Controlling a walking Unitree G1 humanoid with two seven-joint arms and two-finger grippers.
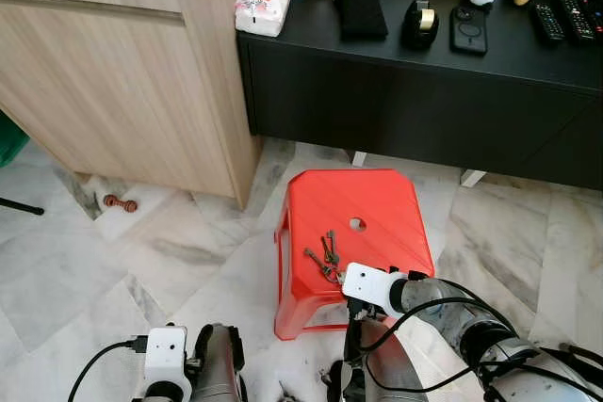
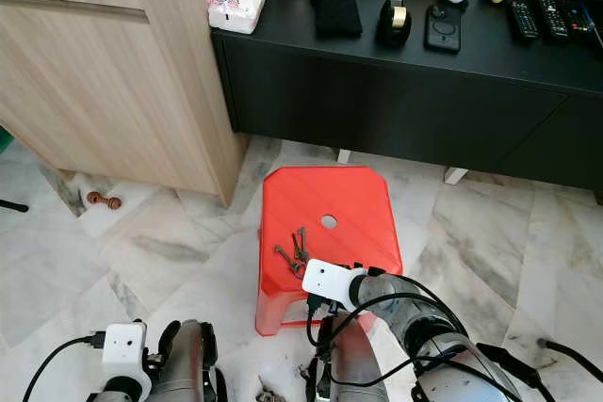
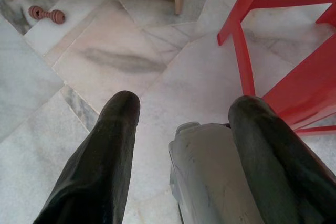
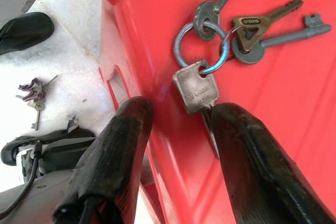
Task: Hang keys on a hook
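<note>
Between the parted fingers of the right gripper (image 4: 176,145) lay the blade of one flat key, the rest of the keys (image 4: 231,32) fanning out just beyond the fingertips on their ring, all flat on the red stool (image 1: 377,209). One finger (image 4: 113,150) hung off the stool's near edge while the other (image 4: 252,150) rested over the seat, so nothing was clamped yet. Judged from this, the step in hand was the pick-up, and it would go best if the fingers slid a little further forward to straddle the ring or the key's square head, then closed; a pinch on the thin blade alone could slip on the smooth plastic. Below the gripper, on the marble floor (image 3: 105,61), a second small bunch of keys (image 4: 32,95) lay loose. Off to its left, the left gripper (image 3: 184,145) hung idle over the floor, fingers spread. Farther ahead stood a black cabinet (image 1: 424,91). No hook could be made out.
</note>
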